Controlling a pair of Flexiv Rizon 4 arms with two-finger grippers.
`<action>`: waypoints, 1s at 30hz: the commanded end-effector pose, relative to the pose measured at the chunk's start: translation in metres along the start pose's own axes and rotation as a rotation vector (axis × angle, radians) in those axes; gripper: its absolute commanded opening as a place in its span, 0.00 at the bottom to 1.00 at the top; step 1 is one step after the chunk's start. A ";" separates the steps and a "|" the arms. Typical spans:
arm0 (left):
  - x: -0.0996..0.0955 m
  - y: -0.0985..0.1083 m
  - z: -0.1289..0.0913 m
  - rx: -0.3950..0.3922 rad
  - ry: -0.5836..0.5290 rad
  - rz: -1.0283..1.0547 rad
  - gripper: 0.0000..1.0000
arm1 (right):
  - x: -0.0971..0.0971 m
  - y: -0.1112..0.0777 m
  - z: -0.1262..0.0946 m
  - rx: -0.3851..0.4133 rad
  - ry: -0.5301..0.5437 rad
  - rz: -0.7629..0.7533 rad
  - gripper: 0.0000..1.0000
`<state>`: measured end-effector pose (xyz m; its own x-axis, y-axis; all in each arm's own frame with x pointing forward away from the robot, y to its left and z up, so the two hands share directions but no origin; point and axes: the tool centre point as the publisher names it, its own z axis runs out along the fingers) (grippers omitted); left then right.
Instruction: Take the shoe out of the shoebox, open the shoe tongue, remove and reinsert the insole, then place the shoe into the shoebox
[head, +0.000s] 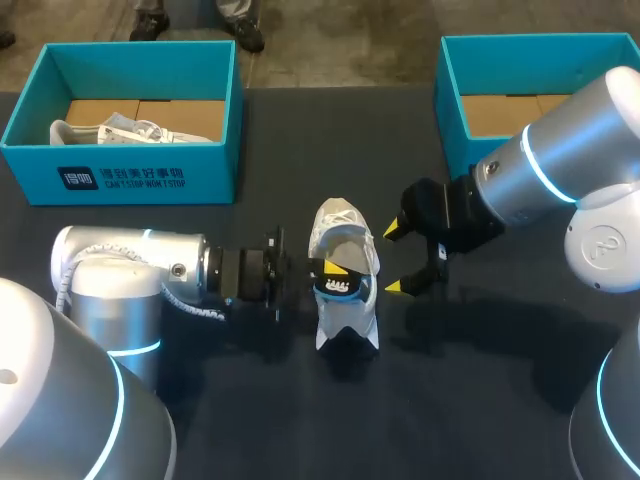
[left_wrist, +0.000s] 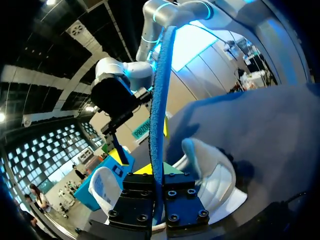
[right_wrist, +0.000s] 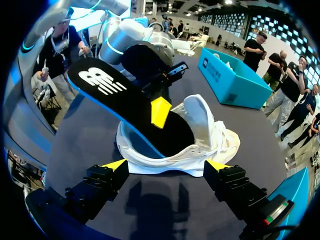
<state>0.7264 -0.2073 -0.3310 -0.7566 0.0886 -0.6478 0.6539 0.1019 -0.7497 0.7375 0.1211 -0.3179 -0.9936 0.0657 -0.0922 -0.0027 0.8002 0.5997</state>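
Observation:
A white shoe stands on the dark table at mid-table. A black insole with a blue edge rises half out of its opening. My left gripper comes in from the left and is shut on the insole. In the left wrist view the insole runs edge-on between the fingers of the left gripper, with the shoe beside them. My right gripper is open just right of the shoe. In the right wrist view the right gripper faces the side of the shoe, and the insole slants up out of it.
A teal shoebox at the back left holds a second white shoe. Another teal shoebox stands at the back right, partly behind my right arm. Bare dark table lies in front of the shoe.

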 end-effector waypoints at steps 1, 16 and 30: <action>-0.004 0.008 0.011 -0.010 0.018 0.007 0.00 | 0.001 0.001 0.001 0.006 -0.004 0.001 1.00; -0.005 0.010 0.010 -0.023 0.017 -0.007 0.09 | 0.001 0.001 0.001 0.006 -0.004 0.001 1.00; -0.010 -0.021 0.004 0.023 -0.007 0.009 0.35 | 0.001 0.001 0.001 0.006 -0.004 0.001 1.00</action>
<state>0.7240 -0.2179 -0.3124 -0.7506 0.0774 -0.6562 0.6607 0.0734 -0.7471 0.7375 0.1212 -0.3180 -0.9936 0.0658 -0.0923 -0.0027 0.8002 0.5997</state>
